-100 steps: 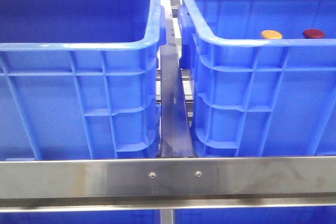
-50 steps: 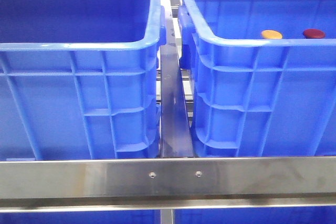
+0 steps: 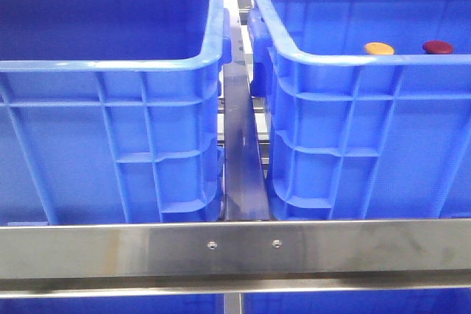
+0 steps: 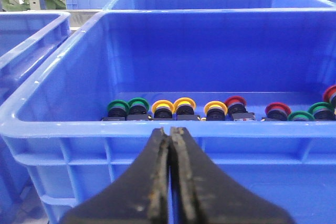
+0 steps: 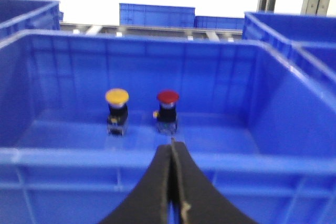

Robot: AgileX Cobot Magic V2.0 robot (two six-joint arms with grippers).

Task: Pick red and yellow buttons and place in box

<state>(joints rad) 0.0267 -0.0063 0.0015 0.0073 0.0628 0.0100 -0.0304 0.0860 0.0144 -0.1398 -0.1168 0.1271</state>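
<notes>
The left gripper [image 4: 170, 135], a pair of dark, worn tapered fingers, has its jaws pressed together with nothing between them, and sits just outside the near rim of a deep blue ribbed plastic crate [image 4: 63, 103]. Beyond the jaws, along that crate's floor, stands a row of green-, yellow- and red-capped push-buttons [image 4: 173, 109]. The right gripper [image 5: 171, 148] is likewise closed and empty, poised at the near rim of the second large blue plastic crate [image 5: 47, 156]. Straight past its tips stand the orange-yellow domed button [image 5: 116, 96] and the dark red domed button [image 5: 168, 96], side by side but apart, upright on black bases.
</notes>
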